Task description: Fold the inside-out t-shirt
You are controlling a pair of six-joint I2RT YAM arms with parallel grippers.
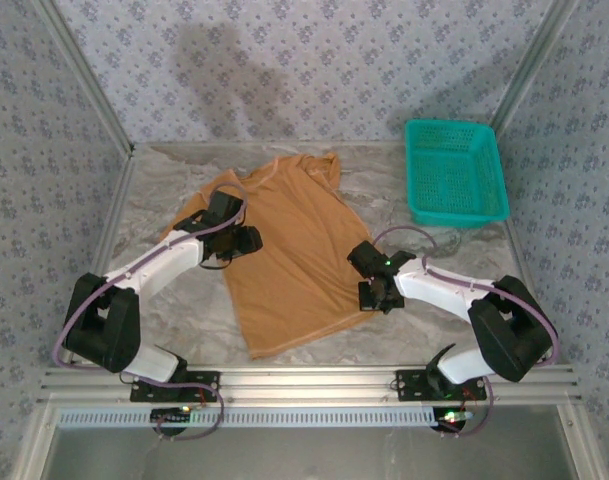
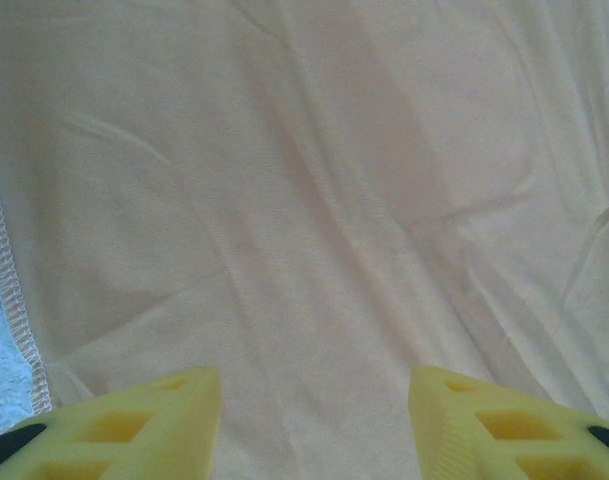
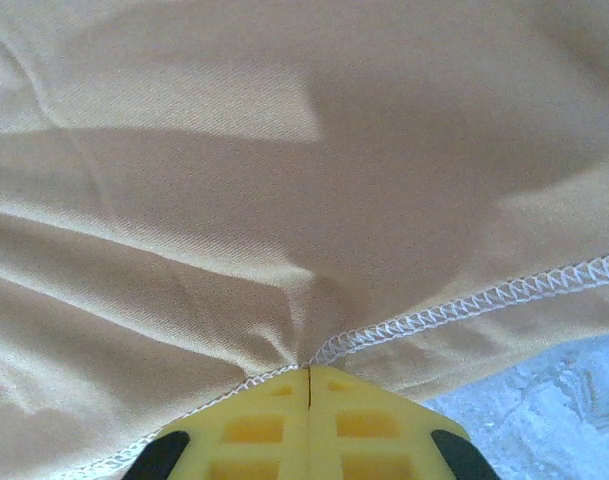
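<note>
The inside-out t-shirt (image 1: 294, 250) is tan and lies spread on the marble table, collar toward the back. My left gripper (image 1: 227, 222) hovers over its left shoulder area. In the left wrist view this gripper (image 2: 314, 400) stands open, its yellow fingers (image 2: 174, 420) wide apart over smooth cloth (image 2: 314, 200), with nothing between them. My right gripper (image 1: 366, 280) sits at the shirt's right side edge. In the right wrist view it (image 3: 311, 372) is shut, with the white-stitched seam (image 3: 484, 300) pinched at its tips and the cloth (image 3: 284, 150) puckering toward them.
A teal plastic basket (image 1: 454, 170) stands at the back right of the table. Bare marble (image 1: 184, 310) lies left of the shirt and shows beside the seam (image 3: 544, 400). Patterned walls close in the back and sides.
</note>
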